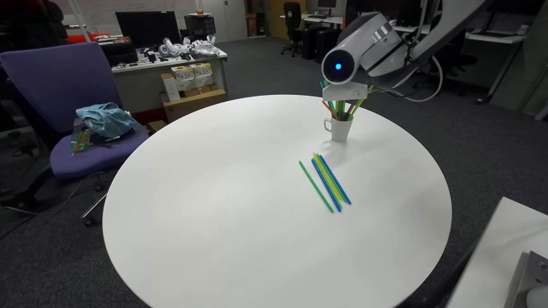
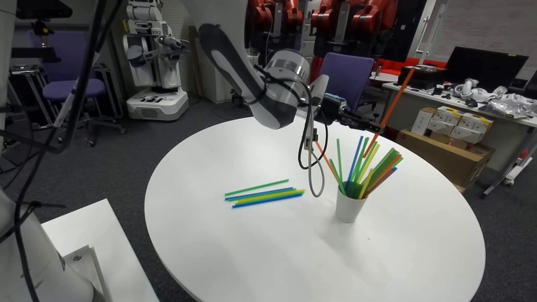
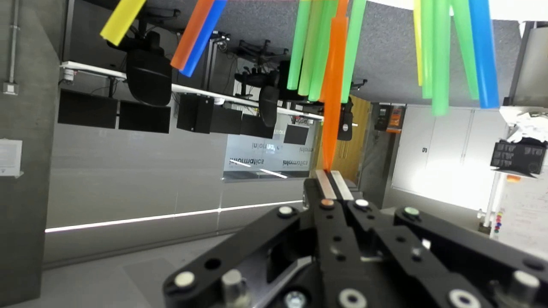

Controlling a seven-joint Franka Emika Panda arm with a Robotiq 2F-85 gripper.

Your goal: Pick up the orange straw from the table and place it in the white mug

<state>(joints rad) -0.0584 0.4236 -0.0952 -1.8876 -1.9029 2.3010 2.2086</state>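
My gripper (image 2: 379, 127) is shut on an orange straw (image 2: 393, 105) by its middle part. The straw is tilted, its lower end among the tops of the straws above the white mug (image 2: 349, 210); I cannot tell whether it is between or behind them. The mug (image 1: 341, 131), on the round white table (image 1: 205, 184), holds several green, yellow, blue and orange straws. In the wrist view the held straw (image 3: 335, 85) runs away from the shut fingertips (image 3: 329, 172), and the mug is out of view. In an exterior view the wrist hides my fingers and the held straw.
Several loose blue, yellow and green straws (image 2: 264, 196) lie side by side on the table, with a green straw (image 1: 316, 186) a little apart. Mug straws fan outward, including an orange one (image 2: 325, 157) leaning out. An arm cable (image 2: 310, 176) hangs near the mug.
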